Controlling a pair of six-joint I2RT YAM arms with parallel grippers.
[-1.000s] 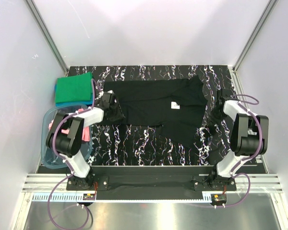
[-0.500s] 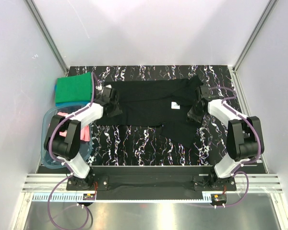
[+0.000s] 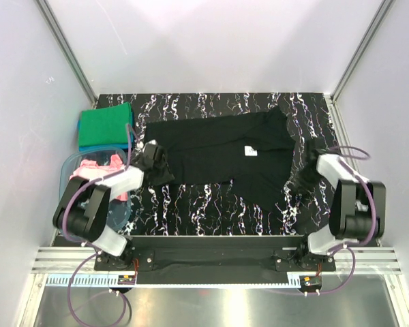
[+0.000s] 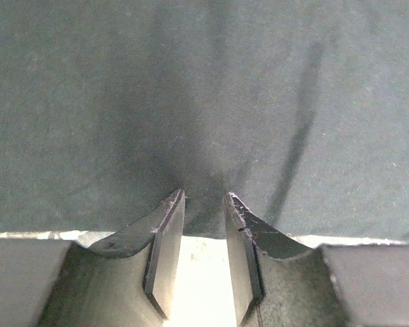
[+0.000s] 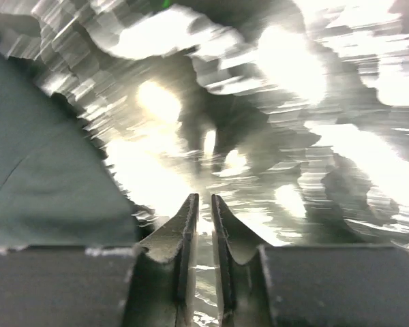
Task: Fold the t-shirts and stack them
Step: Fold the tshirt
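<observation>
the stack at the back left corner holds two folded pieces: the green shirt (image 3: pixel 105 124) lies on top of the blue shirt (image 3: pixel 88 146), of which only a strip shows along the near edge. by that, two shirts look done.

the black shirt (image 3: pixel 221 150) is the one in hand. it lies spread and mostly flat on the middle of the worktop (image 3: pixel 211 204), its white label (image 3: pixel 249 150) facing up, one flap hanging toward the near side right of centre. the far side is already folded in over the body, so this looks like the flattening or squaring step after the first fold.

the left hand (image 4: pixel 203 197) is at the shirt's left edge and pinches the cloth: the wrist view shows black fabric drawn in between the two fingers, with creases fanning out from the grip. the right hand (image 5: pixel 204 197) sits off the shirt's right edge, over bare worktop, its fingers nearly pressed together with only a thin slit and nothing between them; that view is blurred.

the pink shirt (image 3: pixel 95 165) is bunched in the tub (image 3: pixel 71 208) at the left, unfolded.

left to do, as i judge it: finish folding the black shirt, put it on the stack, then take out, fold and stack the pink one. roughly halfway.
</observation>
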